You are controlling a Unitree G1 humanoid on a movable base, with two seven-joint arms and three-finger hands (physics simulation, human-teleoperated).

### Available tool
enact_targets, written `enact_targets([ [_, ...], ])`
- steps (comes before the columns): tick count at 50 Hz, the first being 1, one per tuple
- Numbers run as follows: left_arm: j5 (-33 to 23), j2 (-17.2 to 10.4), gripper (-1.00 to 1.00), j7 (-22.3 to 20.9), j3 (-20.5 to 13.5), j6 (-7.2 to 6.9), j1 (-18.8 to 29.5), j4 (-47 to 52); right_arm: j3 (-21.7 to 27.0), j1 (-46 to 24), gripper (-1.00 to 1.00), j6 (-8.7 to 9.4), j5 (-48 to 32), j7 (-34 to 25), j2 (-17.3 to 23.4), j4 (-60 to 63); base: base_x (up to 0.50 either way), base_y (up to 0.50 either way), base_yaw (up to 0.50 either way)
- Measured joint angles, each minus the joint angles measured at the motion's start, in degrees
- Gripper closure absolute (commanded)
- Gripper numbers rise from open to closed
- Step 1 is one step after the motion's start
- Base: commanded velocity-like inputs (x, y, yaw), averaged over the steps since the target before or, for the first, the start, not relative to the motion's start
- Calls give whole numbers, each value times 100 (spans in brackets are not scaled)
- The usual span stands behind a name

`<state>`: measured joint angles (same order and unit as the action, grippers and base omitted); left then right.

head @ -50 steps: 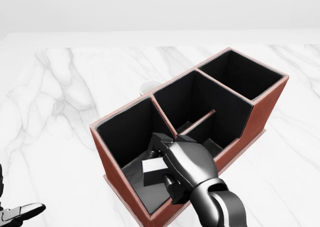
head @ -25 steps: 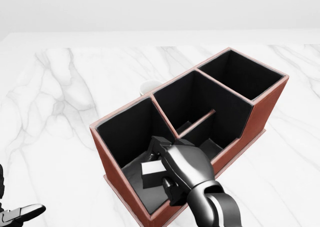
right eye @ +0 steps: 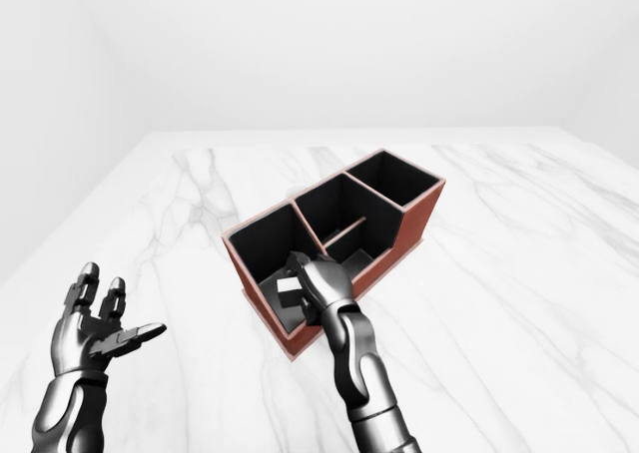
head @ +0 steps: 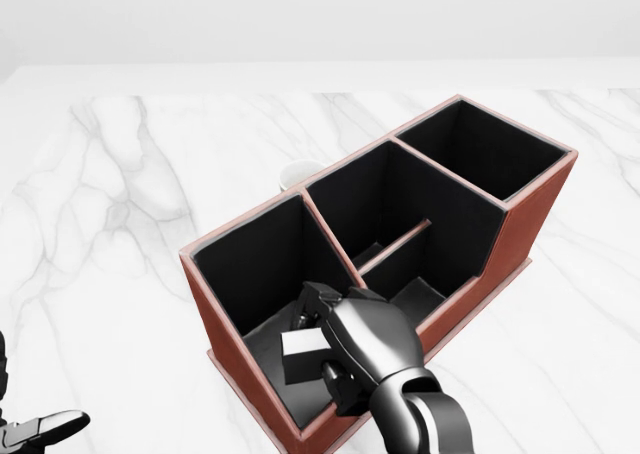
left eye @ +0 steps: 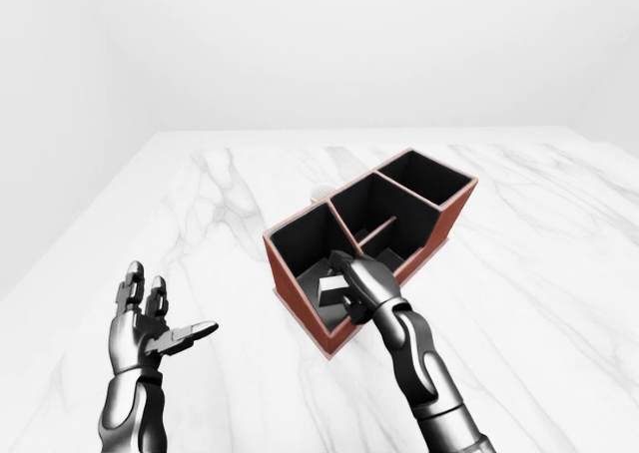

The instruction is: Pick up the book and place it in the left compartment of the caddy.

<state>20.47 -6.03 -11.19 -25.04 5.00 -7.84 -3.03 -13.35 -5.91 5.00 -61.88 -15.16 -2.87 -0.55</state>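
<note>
Right robot hand [head: 345, 349] grips the book [head: 303, 352] low inside the caddy's [head: 520, 214] left compartment; release should follow only once it rests flat, clear of the divider.

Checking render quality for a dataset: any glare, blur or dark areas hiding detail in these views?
Head view: sharp, no glare, but the caddy has near-black walls that swallow detail around the right hand. Left-eye view: even, soft light, and the left hand reads clearly on the pale marble table.

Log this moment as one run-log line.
right hand: inside caddy left compartment, fingers round book | left hand: open, idle | release: not yet
</note>
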Motion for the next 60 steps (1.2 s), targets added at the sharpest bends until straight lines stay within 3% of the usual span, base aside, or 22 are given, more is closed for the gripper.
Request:
enact_targets([
  [1,0,1,-100,-1,-1,0,-2,3,1,0,-100,0,-3,8,0,-6,0,0,0],
  [31,13,15,-100,-20,-10,0,-7,10,-225,221,-100,0,-98,-175,-71,663,0,0,0],
  [38,15,9,-100,-12,8,0,6,-16,-419,363,-100,0,-300,-684,-123,1293,0,0,0],
  [48,25,-2,-100,-11,20,0,21,-34,-868,359,-100,0,-721,-2454,-364,2881,0,0,0],
  [60,34,18,-100,-24,12,0,-16,68,-672,-511,-100,0,-2418,-2483,-1177,4505,0,0,0],
])
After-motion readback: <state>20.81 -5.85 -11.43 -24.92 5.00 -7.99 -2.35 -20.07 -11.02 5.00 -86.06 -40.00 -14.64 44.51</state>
